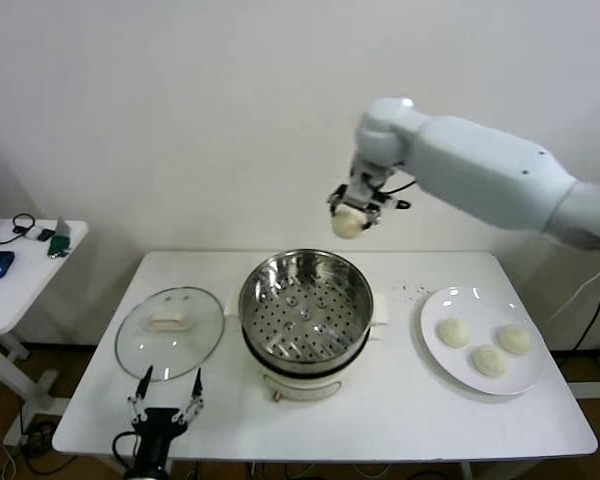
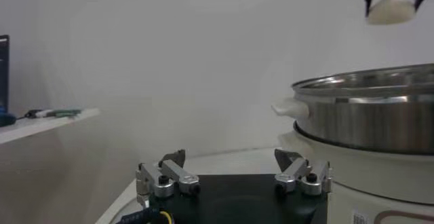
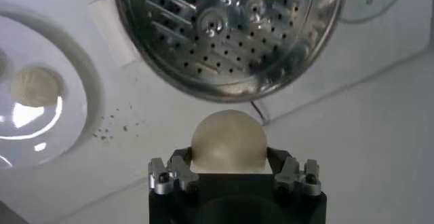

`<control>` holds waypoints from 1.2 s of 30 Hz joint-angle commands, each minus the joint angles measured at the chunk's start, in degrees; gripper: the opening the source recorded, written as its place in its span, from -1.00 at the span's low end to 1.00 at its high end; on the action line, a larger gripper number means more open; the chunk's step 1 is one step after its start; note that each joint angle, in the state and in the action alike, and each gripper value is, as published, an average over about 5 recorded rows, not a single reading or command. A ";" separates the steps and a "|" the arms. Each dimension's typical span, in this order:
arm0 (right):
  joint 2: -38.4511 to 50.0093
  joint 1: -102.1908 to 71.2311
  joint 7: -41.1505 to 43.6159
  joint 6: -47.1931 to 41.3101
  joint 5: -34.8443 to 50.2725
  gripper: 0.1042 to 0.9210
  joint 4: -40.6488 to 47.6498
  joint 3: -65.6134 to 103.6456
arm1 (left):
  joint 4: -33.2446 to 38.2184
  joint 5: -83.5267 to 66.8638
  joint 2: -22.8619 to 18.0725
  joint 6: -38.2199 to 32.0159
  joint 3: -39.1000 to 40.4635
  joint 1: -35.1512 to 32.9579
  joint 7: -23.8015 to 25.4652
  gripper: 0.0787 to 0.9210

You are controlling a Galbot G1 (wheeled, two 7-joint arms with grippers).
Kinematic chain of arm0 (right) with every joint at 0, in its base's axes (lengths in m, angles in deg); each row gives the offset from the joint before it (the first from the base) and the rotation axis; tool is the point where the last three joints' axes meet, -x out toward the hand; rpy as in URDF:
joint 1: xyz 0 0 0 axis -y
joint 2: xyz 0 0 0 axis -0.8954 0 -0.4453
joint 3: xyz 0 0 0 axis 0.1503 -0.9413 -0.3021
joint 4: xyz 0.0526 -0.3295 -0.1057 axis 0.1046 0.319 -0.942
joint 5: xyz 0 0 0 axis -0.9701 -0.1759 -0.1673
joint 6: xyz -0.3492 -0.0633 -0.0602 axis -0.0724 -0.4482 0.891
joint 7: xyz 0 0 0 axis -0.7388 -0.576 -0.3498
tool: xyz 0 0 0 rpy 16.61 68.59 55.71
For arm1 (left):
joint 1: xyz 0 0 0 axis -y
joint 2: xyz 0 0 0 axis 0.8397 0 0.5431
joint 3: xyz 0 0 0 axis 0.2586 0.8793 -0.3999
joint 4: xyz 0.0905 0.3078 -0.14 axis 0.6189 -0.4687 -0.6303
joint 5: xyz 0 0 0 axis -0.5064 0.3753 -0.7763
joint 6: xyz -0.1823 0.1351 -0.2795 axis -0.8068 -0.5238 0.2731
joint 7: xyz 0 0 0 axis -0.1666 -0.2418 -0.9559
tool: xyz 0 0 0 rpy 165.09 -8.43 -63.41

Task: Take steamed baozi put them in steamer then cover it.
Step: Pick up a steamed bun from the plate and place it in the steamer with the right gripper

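My right gripper (image 1: 349, 207) is shut on a cream-white baozi (image 1: 348, 224) and holds it high above the far rim of the steamer (image 1: 306, 312); the bun also shows in the right wrist view (image 3: 228, 140) and the left wrist view (image 2: 390, 9). The steel steamer with its perforated tray (image 3: 230, 22) stands mid-table, with no buns inside. Three more baozi (image 1: 454, 332) (image 1: 513, 338) (image 1: 489, 361) lie on a white plate (image 1: 435, 305) at the right. The glass cover (image 1: 170, 332) lies flat left of the steamer. My left gripper (image 1: 166, 390) is open and empty at the table's front left edge.
A small side table (image 1: 20, 280) with a mouse and cables stands at the far left. Dark specks (image 1: 412, 291) dot the table between steamer and plate.
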 commanded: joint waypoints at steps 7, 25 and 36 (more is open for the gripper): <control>-10.61 -7.44 -0.08 5.90 -9.00 0.51 -3.59 -4.90 | 0.53 -0.20 0.49 0.51 -0.42 -0.90 -0.02 0.77; -11.59 -12.75 -1.24 7.64 -14.43 0.53 1.71 -4.16 | -0.32 -0.19 1.31 1.18 -0.33 -0.72 0.16 0.77; -11.90 -13.27 -2.26 8.23 -16.84 0.56 4.23 -1.88 | -0.59 -0.05 1.39 1.04 -0.21 -0.89 0.15 0.77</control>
